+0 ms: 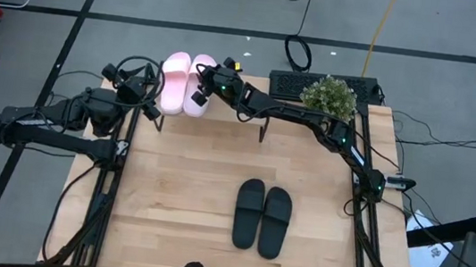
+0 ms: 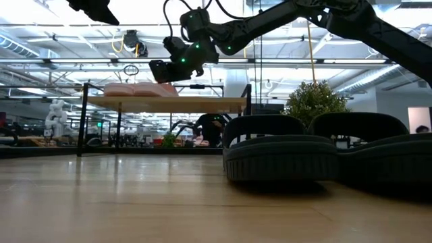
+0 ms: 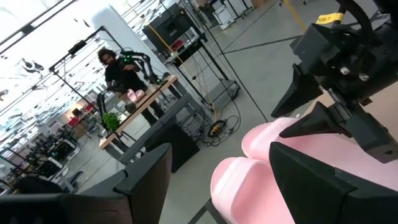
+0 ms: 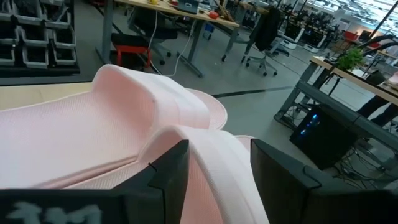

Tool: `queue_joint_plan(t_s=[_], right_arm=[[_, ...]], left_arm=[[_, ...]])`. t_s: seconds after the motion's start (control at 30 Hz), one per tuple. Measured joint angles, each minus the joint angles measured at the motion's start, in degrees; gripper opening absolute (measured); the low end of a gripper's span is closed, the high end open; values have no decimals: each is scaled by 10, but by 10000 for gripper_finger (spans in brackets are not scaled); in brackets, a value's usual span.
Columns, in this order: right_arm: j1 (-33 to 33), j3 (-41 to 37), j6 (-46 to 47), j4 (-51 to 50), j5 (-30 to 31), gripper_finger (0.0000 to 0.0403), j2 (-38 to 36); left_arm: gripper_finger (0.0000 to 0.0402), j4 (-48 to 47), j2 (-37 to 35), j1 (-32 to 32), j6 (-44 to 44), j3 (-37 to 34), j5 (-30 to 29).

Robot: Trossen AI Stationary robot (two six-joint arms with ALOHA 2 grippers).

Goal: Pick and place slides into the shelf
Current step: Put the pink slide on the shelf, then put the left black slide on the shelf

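Black slides hide shelf's right legs

Two pink slides, two black slides, one shelf, one potted plant

Bright overhead lighting, backlit low view, blurred wrist foregrounds, soft tabletop shadows

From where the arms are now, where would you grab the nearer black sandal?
Probably the wide strap of the left black slide. It arches above the sole in the low view, giving the fingers two sides to pinch. Come straight down from above, since it lies flat beside its twin on the table.
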Motion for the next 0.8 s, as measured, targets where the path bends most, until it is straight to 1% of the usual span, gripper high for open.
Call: queue_joint_plan(t_s=[0.53, 0.7, 0.8], right_arm=[[5, 0, 0, -5, 0, 161, 0], [30, 0, -9, -2, -1, 161, -3], [53, 0, -45, -3, 2, 161, -4]], left_arm=[[273, 0, 0, 0, 0, 0, 0], [274, -4, 0, 0, 0, 0, 0], [273, -23, 0, 0, -2, 0, -2]])
